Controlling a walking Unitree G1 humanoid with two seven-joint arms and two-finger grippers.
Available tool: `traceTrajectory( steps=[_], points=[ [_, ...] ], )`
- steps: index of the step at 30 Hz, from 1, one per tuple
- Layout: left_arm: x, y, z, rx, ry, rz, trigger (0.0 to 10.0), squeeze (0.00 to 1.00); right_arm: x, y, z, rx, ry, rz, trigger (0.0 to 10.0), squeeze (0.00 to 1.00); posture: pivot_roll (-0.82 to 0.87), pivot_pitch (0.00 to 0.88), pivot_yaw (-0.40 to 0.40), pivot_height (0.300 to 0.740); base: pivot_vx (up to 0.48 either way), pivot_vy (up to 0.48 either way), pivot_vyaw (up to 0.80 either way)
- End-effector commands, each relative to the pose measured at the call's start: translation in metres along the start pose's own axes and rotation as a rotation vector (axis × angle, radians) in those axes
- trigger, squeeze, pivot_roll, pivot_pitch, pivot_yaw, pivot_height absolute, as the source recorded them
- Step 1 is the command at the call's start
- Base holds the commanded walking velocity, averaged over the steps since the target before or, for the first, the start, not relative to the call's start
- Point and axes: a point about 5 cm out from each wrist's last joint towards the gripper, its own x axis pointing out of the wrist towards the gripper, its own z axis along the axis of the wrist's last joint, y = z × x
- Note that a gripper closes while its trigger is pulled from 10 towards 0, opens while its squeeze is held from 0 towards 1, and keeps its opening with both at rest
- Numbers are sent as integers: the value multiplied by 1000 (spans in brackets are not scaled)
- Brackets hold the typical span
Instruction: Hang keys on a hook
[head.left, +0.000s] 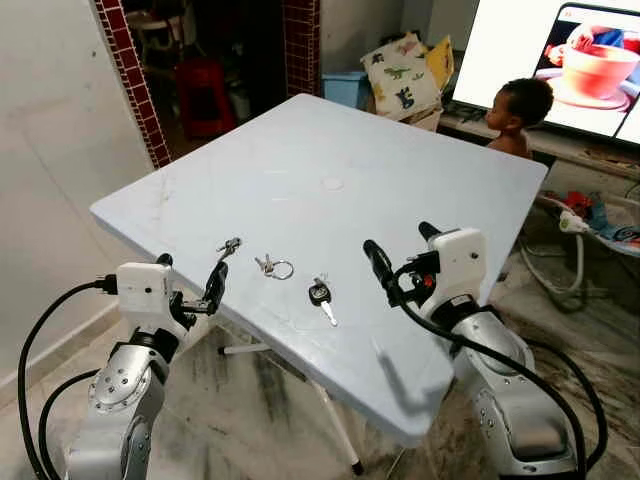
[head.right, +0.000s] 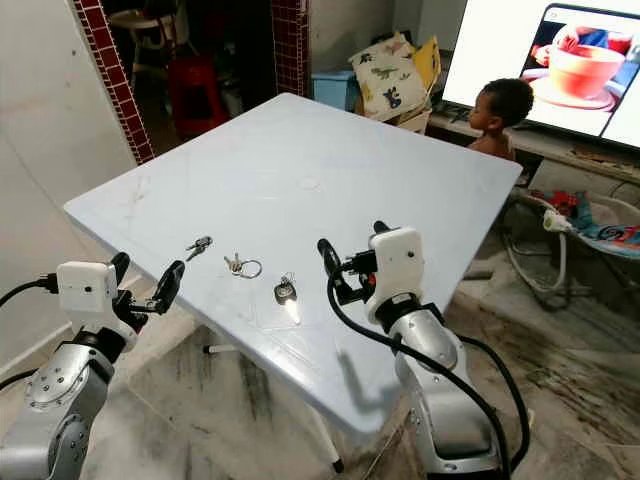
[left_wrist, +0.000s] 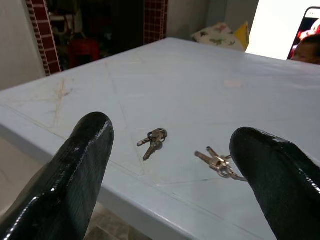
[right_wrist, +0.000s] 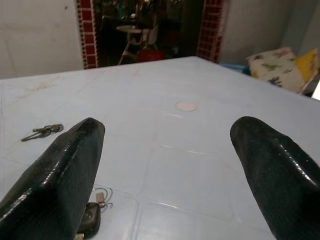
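Note:
Three sets of keys lie near the front edge of a pale blue table (head.left: 400, 170): a small pair of keys (head.left: 229, 246), keys on a ring (head.left: 273, 266), and a black-headed key (head.left: 320, 295). My left gripper (head.left: 190, 272) is open at the table's front left edge, facing the small pair (left_wrist: 154, 140) and the ringed keys (left_wrist: 218, 162). My right gripper (head.left: 402, 250) is open well above the table, to the right of the black-headed key (right_wrist: 90, 217). Nothing sits between the fingers of either gripper.
A person (head.left: 517, 112) sits beyond the table's far right corner, before a bright screen (head.left: 570, 60). Brick pillars (head.left: 130, 80) frame a dark doorway with a red stool (head.left: 205, 95). A cushion (head.left: 405, 75) and blue bin (head.left: 345, 88) stand behind the table; a baby rocker stands on the floor at right.

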Motion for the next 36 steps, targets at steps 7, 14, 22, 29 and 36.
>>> traceTrajectory(
  steps=[7,14,22,29,36],
  points=[
    [4,-2,6,6,-16,-14,10000,0,2,-2,7,-11,-26,-3,10000,0,1,0,15,740,347,0,0],
    [3,-1,7,9,-20,21,10000,0,1,1,7,-19,-29,9,10000,16,1,0,15,740,135,0,0],
    [-7,11,0,91,13,150,10000,0,-1,0,5,-22,-14,17,10000,0,12,0,13,740,0,0,0],
    [-26,5,-3,128,24,162,10000,0,0,0,5,-11,-12,45,10000,0,26,0,8,740,0,0,146],
    [-23,-2,-2,116,25,133,10000,0,3,2,6,-20,-14,52,10000,0,23,0,8,740,0,0,800]
  ],
)
